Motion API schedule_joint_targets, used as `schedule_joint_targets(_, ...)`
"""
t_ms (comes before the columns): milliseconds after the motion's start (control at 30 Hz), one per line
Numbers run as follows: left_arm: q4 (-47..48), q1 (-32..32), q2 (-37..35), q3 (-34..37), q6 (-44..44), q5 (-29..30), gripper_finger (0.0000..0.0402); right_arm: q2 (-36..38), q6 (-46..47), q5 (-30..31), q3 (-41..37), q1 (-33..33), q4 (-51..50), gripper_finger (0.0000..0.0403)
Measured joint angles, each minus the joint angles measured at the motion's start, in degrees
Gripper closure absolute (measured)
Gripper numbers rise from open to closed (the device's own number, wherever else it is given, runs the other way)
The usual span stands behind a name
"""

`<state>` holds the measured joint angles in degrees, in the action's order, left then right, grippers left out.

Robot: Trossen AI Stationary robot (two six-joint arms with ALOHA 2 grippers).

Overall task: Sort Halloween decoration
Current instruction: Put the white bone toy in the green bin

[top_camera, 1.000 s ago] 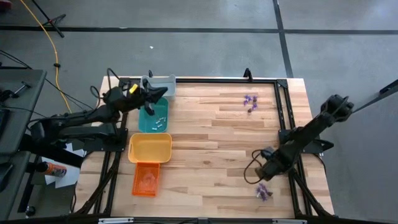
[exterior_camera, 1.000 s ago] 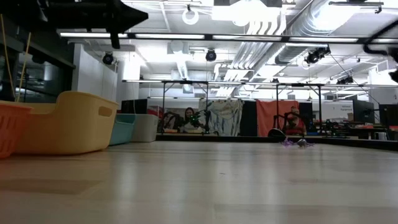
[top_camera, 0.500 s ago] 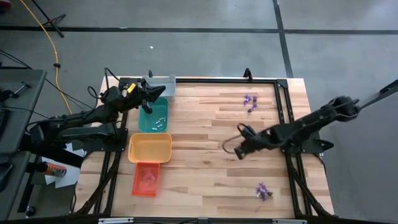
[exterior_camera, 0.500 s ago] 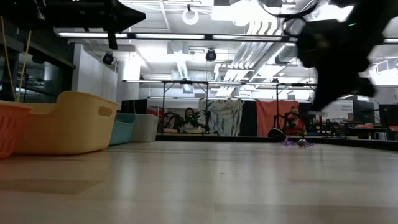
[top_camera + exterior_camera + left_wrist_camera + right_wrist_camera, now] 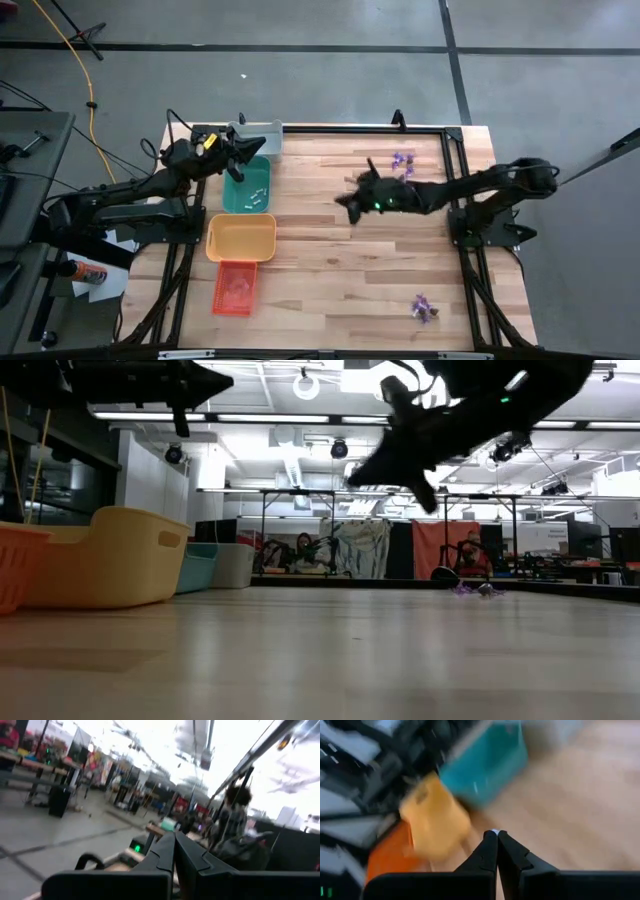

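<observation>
Currently on your counter (image 5: pixel 330 250), item by item:

- Right gripper (image 5: pixel 345 203): stretched out over the middle of the counter, raised above the wood in the low view (image 5: pixel 400 445). Its jaws are pressed together in the right wrist view; whether a trinket sits between the tips you cannot tell, though a small whitish bit shows there.
- Left gripper (image 5: pixel 262 150): at the far left corner, over the far end of the teal tray, just beside the grey one. Jaws closed tip to tip, with nothing seen in them.
- Halloween decoration, far cluster (image 5: pixel 402 163): purple pieces with one darker piece, on the wood near the far right edge, just beyond the right arm.
- Halloween decoration, near cluster (image 5: pixel 423 308): a few purple pieces by the near right edge, well apart from both arms.
- Grey tray (image 5: pixel 262 133): far left corner.
- Teal tray (image 5: pixel 246 190): next in the row, with several whitish pieces (image 5: pixel 254 197) inside.
- Yellow tray (image 5: pixel 241 238): next toward you, touching the orange one.
- Orange tray (image 5: pixel 236 288): nearest you; faint pale contents, possibly trinkets, too small to name.
</observation>
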<state>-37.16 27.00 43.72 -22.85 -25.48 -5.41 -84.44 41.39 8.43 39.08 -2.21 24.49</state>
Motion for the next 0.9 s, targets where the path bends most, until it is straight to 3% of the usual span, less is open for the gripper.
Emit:
schedule_joint_targets(167, -5.8, 0.0, 0.0, 0.0, -0.9, 0.2, 0.0401, -5.8, -7.5, -2.2, 8.0, -4.8, 4.1, 0.0403)
schedule_joint_targets(500, -7.8, 0.0, 0.0, 0.0, -3.9, -0.2, 0.0401, -20.0, -17.9, -14.2, 32.2, -10.4, 4.1, 0.0403)
schedule_joint_targets(667, -9.2, 0.0, -0.1, 0.0, -3.9, -0.2, 0.0401, -24.9, -17.9, -20.9, 37.7, -11.9, 4.1, 0.0403)
schedule_joint_targets(900, -10.4, 0.0, -0.2, 0.0, -4.8, 0.3, 0.0401, -35.8, -17.3, -23.4, 43.9, -10.9, 4.0, 0.0403)
